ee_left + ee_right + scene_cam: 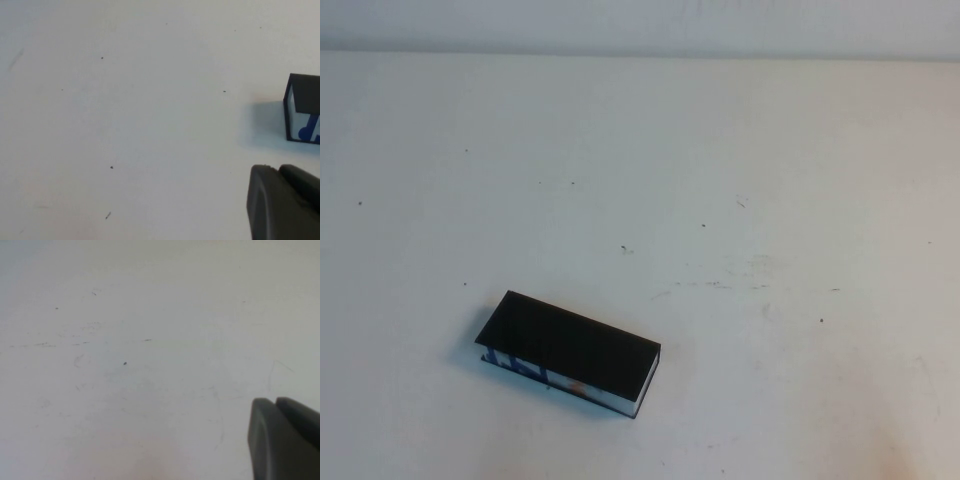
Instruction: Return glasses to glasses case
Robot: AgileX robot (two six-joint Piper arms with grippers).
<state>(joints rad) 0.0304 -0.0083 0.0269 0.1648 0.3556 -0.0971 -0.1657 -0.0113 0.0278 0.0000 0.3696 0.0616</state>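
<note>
The glasses case (570, 352) lies on the white table at the front left with its flat black lid up. Its blue, white and orange side strip faces the front. One end of it shows in the left wrist view (305, 100). The glasses are not in view. My left gripper (277, 168) hovers over bare table a short way from that end of the case, shut and empty. My right gripper (274, 401) hovers over bare table away from the case, shut and empty. Neither arm shows in the high view.
The white table (740, 200) carries only small dark specks and faint scuff marks. Its far edge meets a pale wall along the top of the high view.
</note>
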